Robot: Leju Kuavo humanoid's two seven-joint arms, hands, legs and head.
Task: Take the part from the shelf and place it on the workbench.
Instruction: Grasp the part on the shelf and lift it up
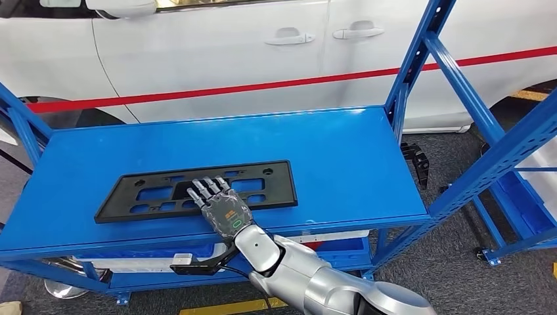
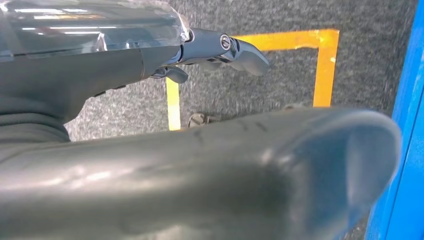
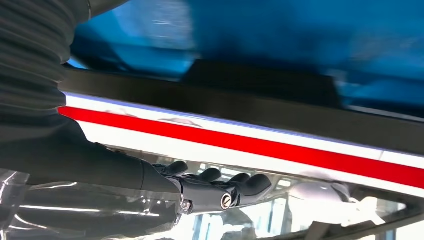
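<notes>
Head view: right robot hand (image 1: 220, 205) flat over part (image 1: 197, 190).

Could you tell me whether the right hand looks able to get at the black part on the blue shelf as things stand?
Probably yes: the right hand already lies over the black part, with nothing between them.

— What sort of place?
— A car workshop or assembly floor. Blue steel shelving (image 1: 368, 141) with punched uprights, standing on grey carpet-like flooring (image 1: 446, 262).
— What else points to that?
— A white car (image 1: 217, 46) parked right behind, with door handles and a red stripe along its side. Yellow floor tape (image 2: 320, 60) marking out a work zone. A black plastic car part (image 1: 157, 190) lying on the shelf.
</notes>
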